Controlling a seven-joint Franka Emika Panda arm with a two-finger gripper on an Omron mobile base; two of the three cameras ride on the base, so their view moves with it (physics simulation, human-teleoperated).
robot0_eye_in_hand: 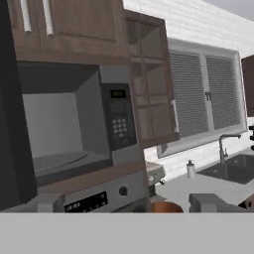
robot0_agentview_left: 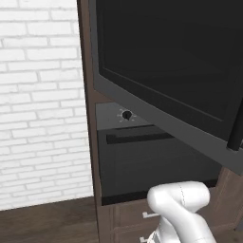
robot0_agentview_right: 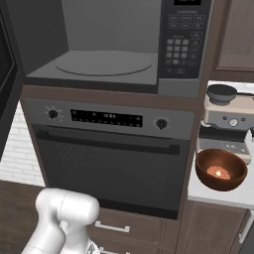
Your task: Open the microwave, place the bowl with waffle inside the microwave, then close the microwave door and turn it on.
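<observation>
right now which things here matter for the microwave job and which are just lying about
For the job:
- microwave, cavity empty
- microwave door, swung open
- bowl with waffle, on the counter

Lying about:
- oven
- coffee machine
- sink and faucet

The microwave sits in the cabinetry directly above the oven; the microwave door is swung out to its left. Right of the oven, on the counter, a bowl stands in front of a coffee machine.
</observation>
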